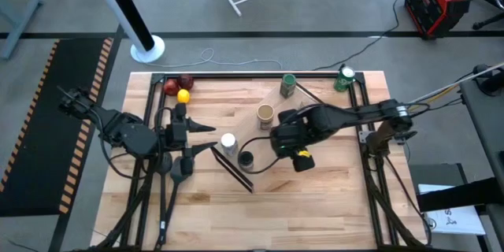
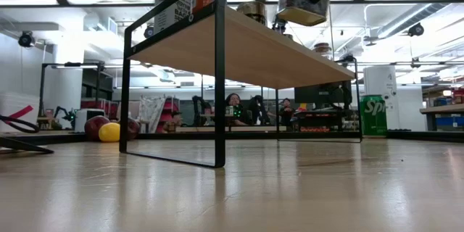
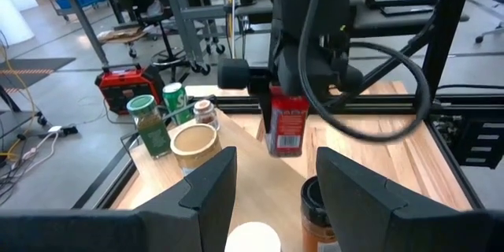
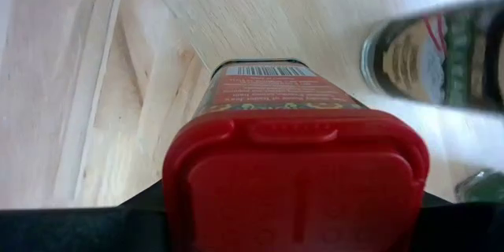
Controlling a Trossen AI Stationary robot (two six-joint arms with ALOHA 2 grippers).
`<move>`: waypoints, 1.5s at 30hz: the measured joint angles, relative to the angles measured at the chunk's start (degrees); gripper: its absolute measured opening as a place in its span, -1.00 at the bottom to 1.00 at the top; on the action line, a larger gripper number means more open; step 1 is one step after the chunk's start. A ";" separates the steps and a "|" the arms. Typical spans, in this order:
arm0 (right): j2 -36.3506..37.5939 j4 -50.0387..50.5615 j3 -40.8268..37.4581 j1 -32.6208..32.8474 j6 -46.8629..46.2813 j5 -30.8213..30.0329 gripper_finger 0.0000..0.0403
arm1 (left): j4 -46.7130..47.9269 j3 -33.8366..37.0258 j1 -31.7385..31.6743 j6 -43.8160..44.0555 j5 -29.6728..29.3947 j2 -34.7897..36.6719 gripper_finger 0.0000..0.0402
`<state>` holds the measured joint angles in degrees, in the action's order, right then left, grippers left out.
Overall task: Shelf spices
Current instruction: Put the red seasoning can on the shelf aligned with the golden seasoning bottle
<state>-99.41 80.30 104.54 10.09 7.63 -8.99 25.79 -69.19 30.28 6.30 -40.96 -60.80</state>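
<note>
Currently the task reads as partly done, judged from how things lie: the shelf [image 2: 290, 54], a slanted light-wood rack on thin black bars, already carries several jars in the low view, among them a large pale-topped jar at its near end and a few smaller ones farther along, though I cannot count them with certainty. In the high view a white-topped jar [image 1: 228, 141] and a black-topped jar [image 1: 246, 158] sit at the shelf's near end, a tan-topped jar [image 1: 265, 113] toward its middle, and a green-topped jar [image 1: 288, 85] toward its far end; whether each stands on the board or on the surface beside it cannot be settled from above. A green can [image 1: 344, 78] stands off past the shelf's far end and is not part of the job. The red-topped jar [image 3: 287, 122] is the one in hand: the right hand [image 1: 298, 148] is clamped on it at the lid end, label and barcode in view of the wrist camera, jar upright and hanging clear above the shelf board, roughly mid-length and nearer the far side than the white-topped jar. It is not yet set down. The left hand [image 3: 268, 193] waits at the shelf's near end, fingers apart and empty, with the white-topped jar just beyond them. Left to do, as I judge it: lower and release the red-topped jar, then check the rest.
</note>
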 joint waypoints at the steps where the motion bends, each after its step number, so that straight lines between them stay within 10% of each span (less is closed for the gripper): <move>1: -1.46 1.24 1.84 0.00 0.99 -0.02 -0.14 | -0.06 0.00 0.00 -0.03 -0.01 0.00 -0.18; 12: -10.54 9.66 17.13 -0.28 7.86 -0.11 -0.14 | 2.41 0.00 0.00 0.99 0.02 0.00 -0.18; 45: -11.40 9.76 13.50 -1.99 11.39 -2.54 -0.02 | 2.51 0.00 0.00 1.34 0.02 0.02 -0.18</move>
<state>-110.80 90.06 118.04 8.10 19.02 -11.53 28.31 -69.19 30.28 7.64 -40.95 -60.77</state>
